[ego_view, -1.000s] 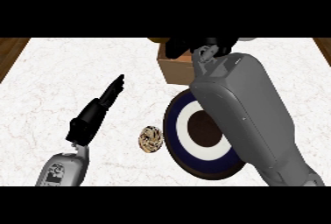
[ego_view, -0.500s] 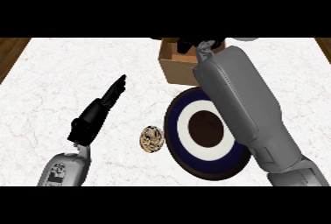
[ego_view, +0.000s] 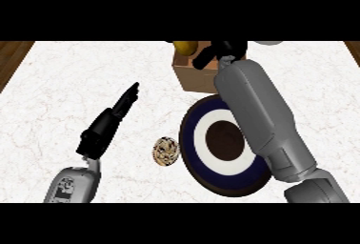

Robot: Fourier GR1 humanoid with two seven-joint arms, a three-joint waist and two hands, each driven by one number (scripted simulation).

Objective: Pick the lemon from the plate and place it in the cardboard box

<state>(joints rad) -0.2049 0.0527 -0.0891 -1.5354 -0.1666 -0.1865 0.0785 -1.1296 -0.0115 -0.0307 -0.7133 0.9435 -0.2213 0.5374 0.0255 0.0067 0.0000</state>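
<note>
Hands of black on grey forearms rise from the lower edge of our head view. Our right hand (ego_view: 226,48) sits at the top of the scene, over the far side of the cardboard box (ego_view: 193,76). Its forearm slants up the right of the view and hides part of the box. We cannot tell whether this hand is spread or closed, nor whether it holds anything.

The lemon (ego_view: 184,46), a yellow shape, shows just left of that hand at the box's far left corner, off the plate. We cannot tell if it lies inside the box or hangs above it.

Our left hand (ego_view: 111,119) is at centre left, well apart from the box. Its fingers are straight, pointing up and to the right, and it holds nothing.

The plate (ego_view: 191,138) has a dark blue rim, a white ring and a brown centre. It lies near the box, partly under the right forearm. A small round patterned object (ego_view: 166,150) lies just beside its left rim on the white marbled counter (ego_view: 56,95).
</note>
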